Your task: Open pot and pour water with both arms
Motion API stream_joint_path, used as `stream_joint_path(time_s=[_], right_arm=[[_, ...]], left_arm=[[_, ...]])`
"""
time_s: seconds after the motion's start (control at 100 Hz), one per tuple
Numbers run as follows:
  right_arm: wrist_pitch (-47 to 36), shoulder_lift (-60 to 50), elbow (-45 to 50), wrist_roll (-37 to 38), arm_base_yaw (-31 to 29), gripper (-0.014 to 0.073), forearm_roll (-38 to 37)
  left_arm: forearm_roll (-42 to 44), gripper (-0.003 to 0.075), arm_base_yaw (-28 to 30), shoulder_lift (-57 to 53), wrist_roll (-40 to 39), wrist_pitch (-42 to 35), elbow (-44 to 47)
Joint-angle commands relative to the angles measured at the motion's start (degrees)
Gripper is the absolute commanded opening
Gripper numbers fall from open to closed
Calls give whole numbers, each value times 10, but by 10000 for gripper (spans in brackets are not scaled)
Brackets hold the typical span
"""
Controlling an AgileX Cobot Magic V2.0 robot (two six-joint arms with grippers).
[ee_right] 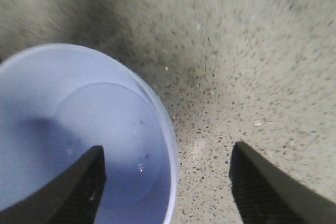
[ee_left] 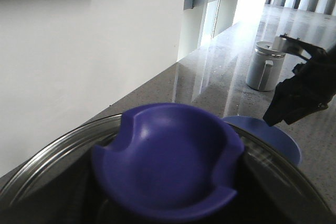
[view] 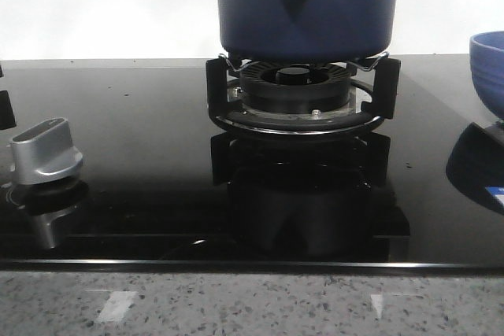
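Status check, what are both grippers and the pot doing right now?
Right gripper open, astride the bowl rim. Left gripper in sight, blurred, camera over lid knob. Pot on burner.

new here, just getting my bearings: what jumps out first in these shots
The big dark navy pot dominates the front view, sitting on the gas burner at the middle of the glossy black cooktop, with a silver knob at the front left. In the left wrist view its purple lid knob fills the lower middle of the frame. The right gripper hangs open over the rim of a light blue bowl.
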Motion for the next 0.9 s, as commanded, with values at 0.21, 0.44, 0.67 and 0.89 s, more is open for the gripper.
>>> stream_joint_path(time_s=[0.21,0.44,0.67,0.89], right_arm=[[-19,44,-19,2,-3,455,19],[-33,65,-16,2,-3,371,32],[-30,88,-15,2,-3,190,34],[-39,89,-15,1,-3,53,36]], left_arm=[[-64,379,1,-30,2,8,-18],[-64,379,1,-30,2,8,-18],[-64,379,1,-30,2,3,-18],[-79,379,2,-30,15,1,-19]])
